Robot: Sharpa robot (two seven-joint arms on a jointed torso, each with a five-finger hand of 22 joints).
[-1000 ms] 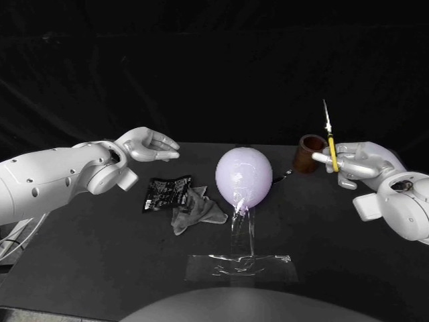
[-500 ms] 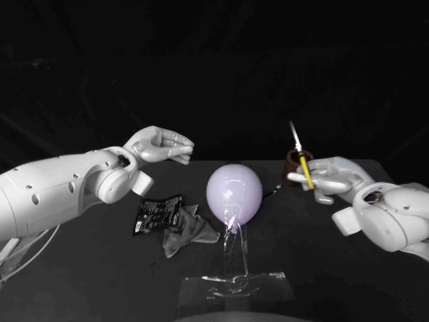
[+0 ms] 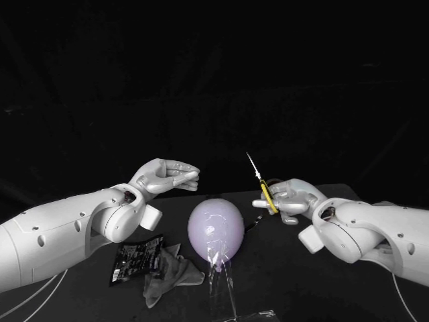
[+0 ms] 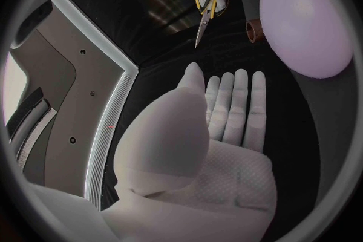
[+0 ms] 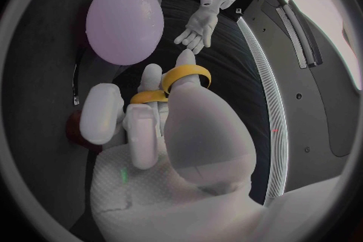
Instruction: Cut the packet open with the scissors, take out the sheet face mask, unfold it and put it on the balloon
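Scissors (image 3: 262, 188) are the worry. My right hand (image 3: 292, 199) is clamped on their yellow handles, blades together and pointing up, near the balloon (image 3: 214, 228). If I swing that wrist inward, the tip could prick the balloon and burst it. A knock from my arm could also tip it on its clear stand (image 3: 224, 295). My left hand (image 3: 166, 177) holds nothing, its fingers unclenched, raised on the balloon's other side. The packet (image 3: 137, 258) lies on the table (image 3: 301, 288) on my left of the balloon, with what I take for the sheet mask (image 3: 174, 276) crumpled against it. Count: 1 balloon, 1 packet, 1 mask, 1 pair of scissors, 2 hands.
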